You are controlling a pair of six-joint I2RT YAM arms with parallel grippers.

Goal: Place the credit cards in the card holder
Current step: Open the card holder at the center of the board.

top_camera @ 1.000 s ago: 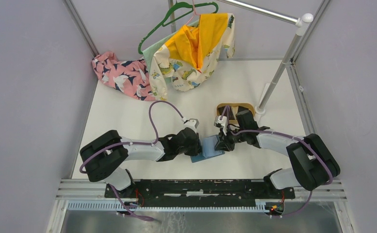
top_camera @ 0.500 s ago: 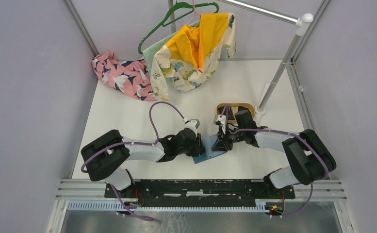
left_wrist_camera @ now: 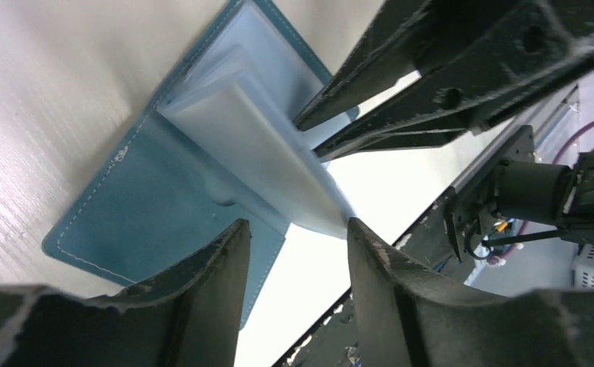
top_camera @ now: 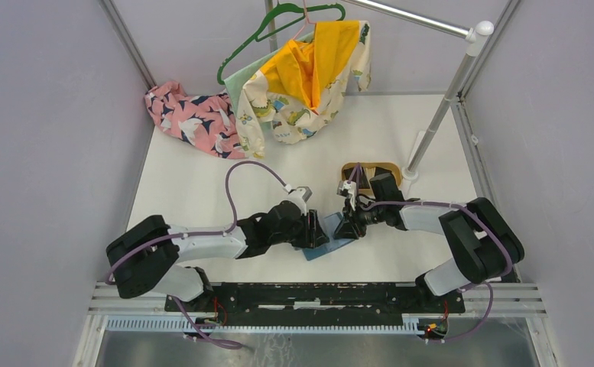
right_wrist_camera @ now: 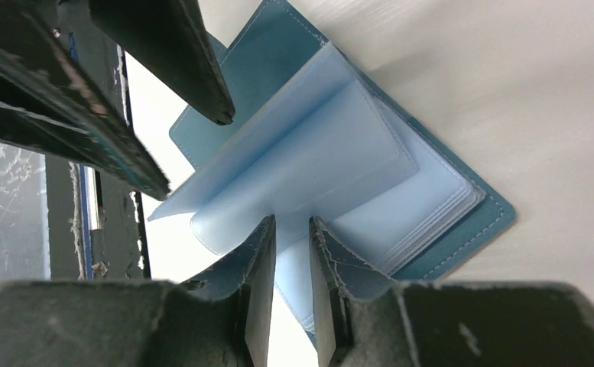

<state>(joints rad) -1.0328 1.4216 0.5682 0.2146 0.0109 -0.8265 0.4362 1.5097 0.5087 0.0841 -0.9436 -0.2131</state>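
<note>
The holder [left_wrist_camera: 163, 222] lies between your claws: right claw [right_wrist_camera: 290, 223], at 3 o'clock, is slightly open at its sleeve [right_wrist_camera: 316, 153]; left claw [left_wrist_camera: 295, 227], at 9, is released.

The two arms are built alike. The left arm [top_camera: 202, 243] and the right arm [top_camera: 429, 219] each have pale grey-white shells between bulky black joint housings. A thin purple cable [top_camera: 232, 183] runs along each one in loose loops. Near each wrist sits a small white and grey box [top_camera: 303, 193]. The left fingers [left_wrist_camera: 194, 306] and the right fingers [right_wrist_camera: 240, 306] are black, long and tapering, with rough, worn edges. Both arms are fixed on a long black rail [top_camera: 316, 294].
</note>
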